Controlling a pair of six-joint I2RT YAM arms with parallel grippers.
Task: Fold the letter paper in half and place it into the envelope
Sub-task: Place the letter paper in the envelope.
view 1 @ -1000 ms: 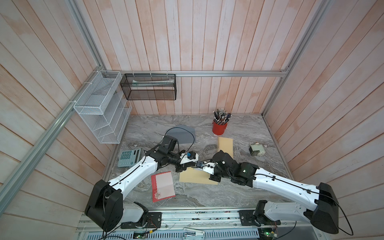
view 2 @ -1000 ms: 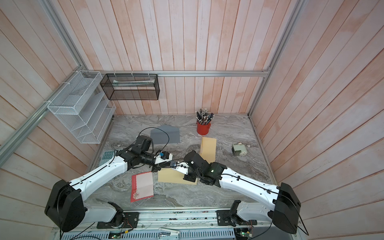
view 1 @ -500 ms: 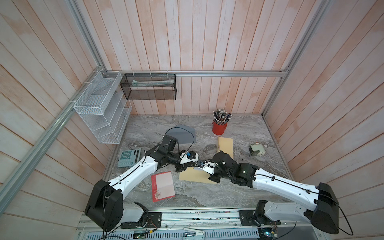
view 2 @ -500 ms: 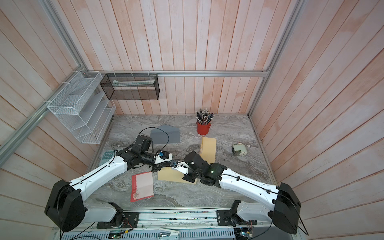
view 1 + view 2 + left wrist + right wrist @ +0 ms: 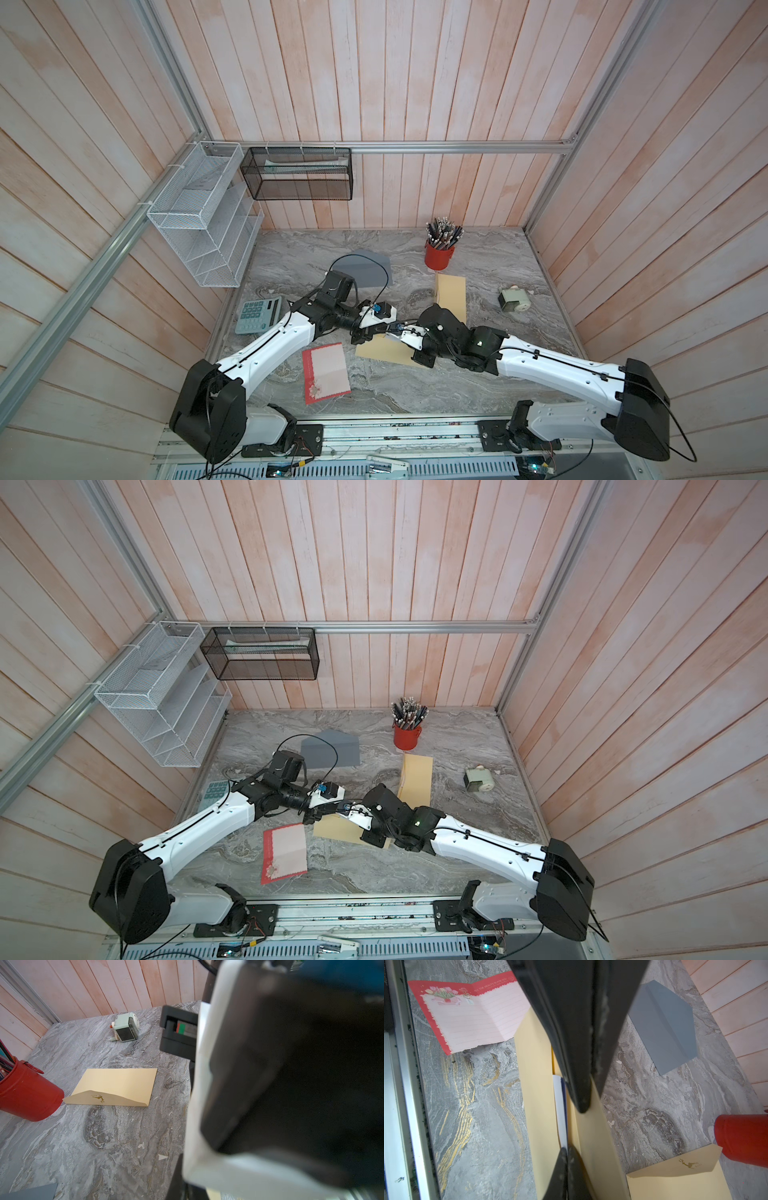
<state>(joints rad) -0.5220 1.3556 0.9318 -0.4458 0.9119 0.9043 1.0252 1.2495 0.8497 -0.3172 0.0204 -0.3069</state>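
Note:
A tan envelope (image 5: 380, 353) (image 5: 334, 831) lies on the marble table near the front middle. In the right wrist view its body (image 5: 537, 1084) lies flat and its upper layer (image 5: 593, 1126) is raised. My left gripper (image 5: 363, 333) (image 5: 309, 814) (image 5: 187, 1190) is shut on that raised layer. A white letter paper (image 5: 559, 1105) with a dark blue edge sits in the envelope's mouth. My right gripper (image 5: 392, 333) (image 5: 345, 812) (image 5: 566, 1159) is shut on the letter paper. The two grippers nearly touch tip to tip. The right wrist blocks much of the left wrist view.
A creased pink letter sheet with a red border (image 5: 326, 374) lies front left. A second tan envelope (image 5: 451, 293), a grey envelope (image 5: 365, 270), a red pencil cup (image 5: 439, 257), a sharpener (image 5: 514, 300) and a calculator (image 5: 257, 314) surround the arms. Wire racks (image 5: 203, 224) hang on the left wall.
My right gripper has crept a little to the left, toward the left gripper and further over the envelope. The left arm has stayed where it was.

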